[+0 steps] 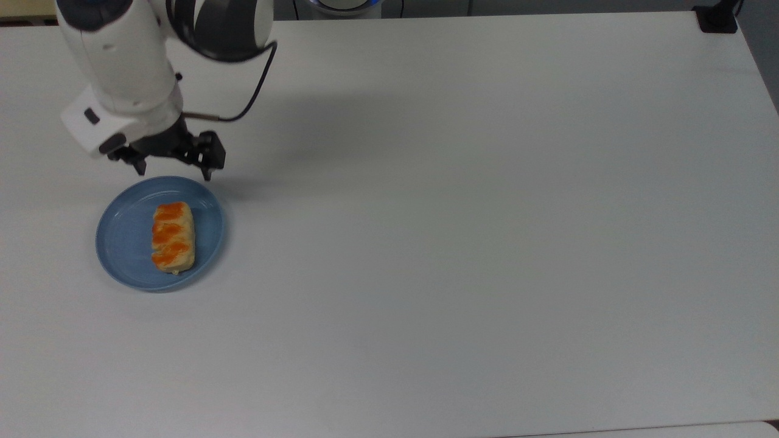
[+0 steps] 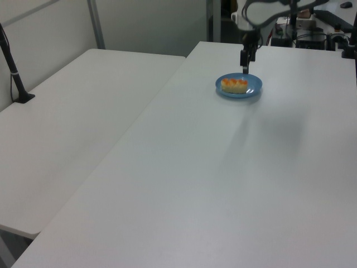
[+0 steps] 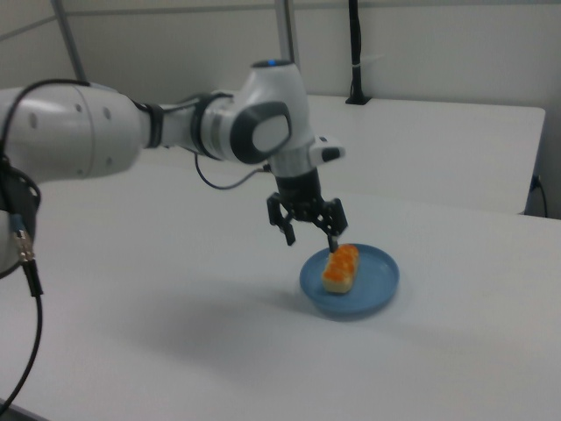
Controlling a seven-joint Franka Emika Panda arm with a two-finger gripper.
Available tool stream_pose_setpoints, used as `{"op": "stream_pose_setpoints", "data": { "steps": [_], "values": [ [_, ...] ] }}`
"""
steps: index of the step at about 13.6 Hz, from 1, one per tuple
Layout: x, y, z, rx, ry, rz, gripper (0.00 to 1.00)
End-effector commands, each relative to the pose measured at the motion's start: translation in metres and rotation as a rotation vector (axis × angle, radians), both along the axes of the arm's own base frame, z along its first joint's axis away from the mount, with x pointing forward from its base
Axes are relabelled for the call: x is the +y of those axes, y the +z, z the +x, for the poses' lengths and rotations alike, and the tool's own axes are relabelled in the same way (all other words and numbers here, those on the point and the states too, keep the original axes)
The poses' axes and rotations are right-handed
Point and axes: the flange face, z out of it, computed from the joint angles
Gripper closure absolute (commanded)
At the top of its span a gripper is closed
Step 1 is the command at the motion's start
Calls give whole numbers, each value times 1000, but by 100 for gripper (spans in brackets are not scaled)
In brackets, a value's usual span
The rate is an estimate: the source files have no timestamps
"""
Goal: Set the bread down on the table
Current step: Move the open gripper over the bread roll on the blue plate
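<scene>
The bread lies flat on the round blue plate, a little toward the plate's 3 o'clock side in the top view, its long axis running from 12 to 6 o'clock and its orange-glazed lumps facing up. The plate rests on the white surface, toward 9 o'clock of the top view. The gripper hangs just past the plate's rim at 12 o'clock in the top view, pointing downward, its jaws spread open and holding nothing. In the right view the gripper hovers above the bread and clear of it, at about the bread's 11 o'clock.
</scene>
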Motion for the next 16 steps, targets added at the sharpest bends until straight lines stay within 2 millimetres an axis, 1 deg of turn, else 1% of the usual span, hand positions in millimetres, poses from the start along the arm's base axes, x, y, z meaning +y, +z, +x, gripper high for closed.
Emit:
{"op": "stream_pose_setpoints", "data": {
  "steps": [1, 4, 6, 10, 12, 13, 14, 16],
  "values": [
    [-17, -26, 18, -37, 35, -29, 0],
    [-21, -46, 29, -33, 41, -31, 0],
    [-25, -53, 37, -95, 40, -47, 0],
    [-30, -75, 37, -80, 29, -44, 0],
    [-29, -80, 40, -95, 28, -42, 0],
    [-28, -85, 40, -99, 18, -39, 2],
    [-28, -91, 41, -106, 8, -41, 11],
    [-28, -90, 43, -134, -4, -45, 33]
  ]
}}
